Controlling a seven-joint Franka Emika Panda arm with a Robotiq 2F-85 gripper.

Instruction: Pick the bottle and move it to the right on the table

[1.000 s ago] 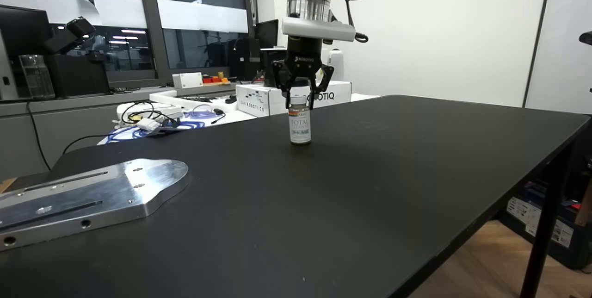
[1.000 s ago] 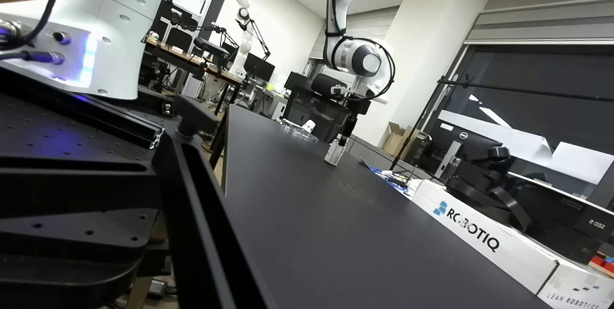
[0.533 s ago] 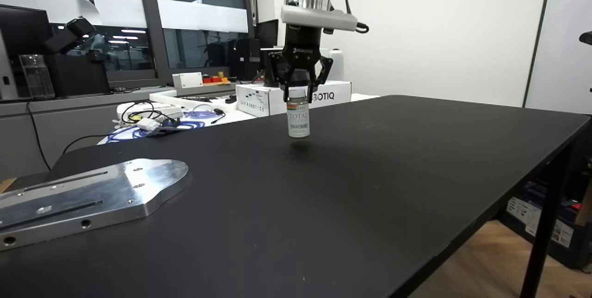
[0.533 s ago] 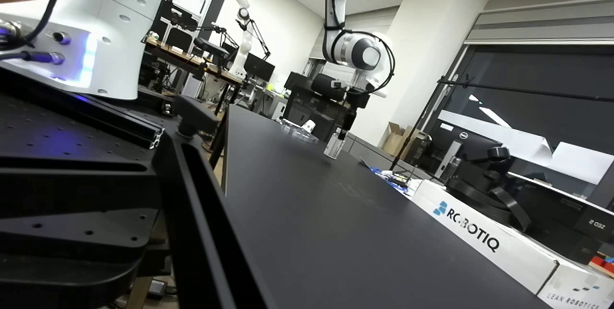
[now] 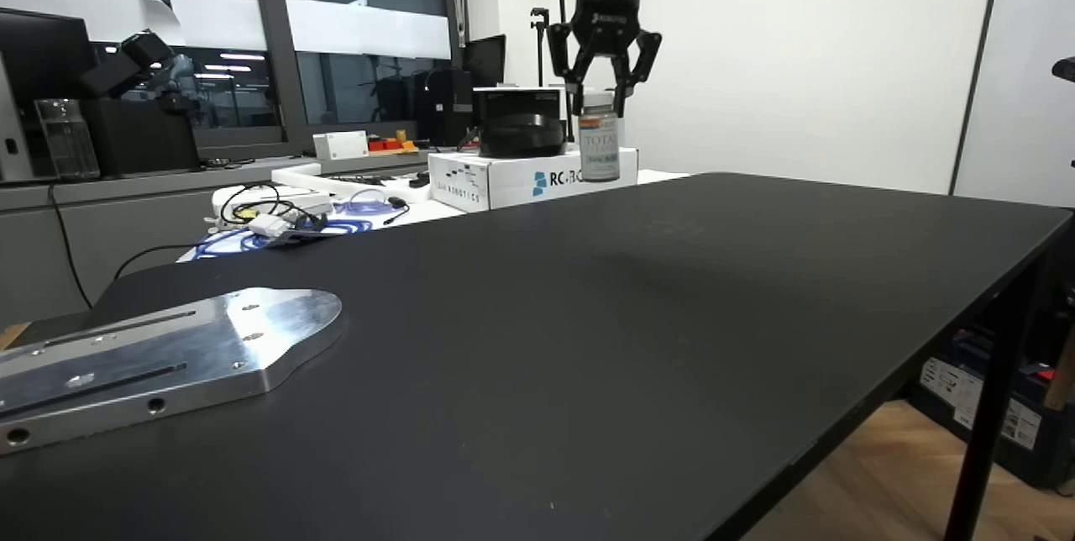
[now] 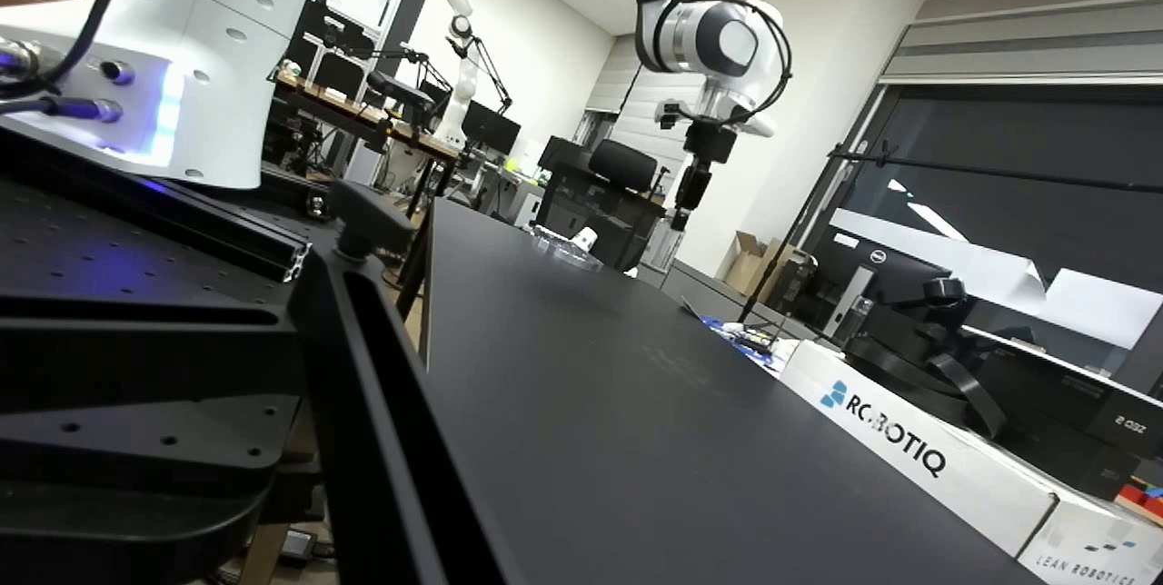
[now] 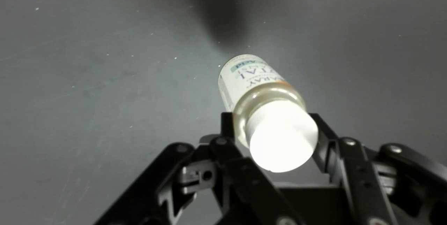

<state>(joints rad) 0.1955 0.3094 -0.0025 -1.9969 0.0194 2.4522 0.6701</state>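
Bottle (image 5: 600, 144) hangs upright above the counter (image 5: 504, 356), pinched by your tool (image 5: 599, 107), and in an exterior view you find the metal plate (image 5: 201, 344) at eight o'clock from it.

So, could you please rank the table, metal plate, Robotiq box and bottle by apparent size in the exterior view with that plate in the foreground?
Largest to smallest there:
1. table
2. metal plate, nearer the camera and cut off by the frame
3. Robotiq box, partly hidden
4. bottle
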